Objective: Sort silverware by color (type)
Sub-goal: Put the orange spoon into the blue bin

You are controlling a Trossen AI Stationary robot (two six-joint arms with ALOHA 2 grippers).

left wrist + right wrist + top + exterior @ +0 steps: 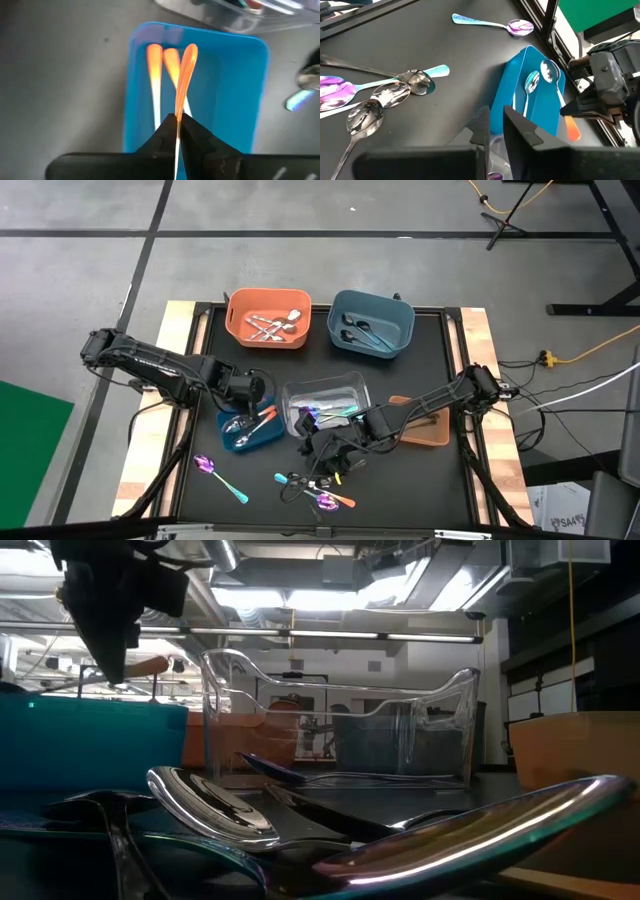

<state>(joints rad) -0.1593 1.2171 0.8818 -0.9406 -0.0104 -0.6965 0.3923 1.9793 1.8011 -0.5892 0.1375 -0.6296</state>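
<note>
My left gripper hangs over the small bright-blue bin, shut on an orange-handled piece of silverware. Two more orange-handled spoons lie in that bin, bowls toward its other end. My right gripper stands by the near edge of the clear bin, its fingers a little open with nothing between them. Loose spoons, silver and purple-teal, lie on the black table near its front edge. My left gripper pinches the orange-handled piece between its two fingers, at the narrow lower end of the orange handle. The fingers come from above, slanting steeply down, and lie across the piece. The handle's free end sticks out past the fingertips, clear above the blue bin. The fingers don't hide the bowl end.
At the far side stand an orange bin with silver pieces and a dark teal bin with dark ones. A brown bin sits right of the clear bin. A purple-teal spoon and a cluster of spoons lie near the front edge.
</note>
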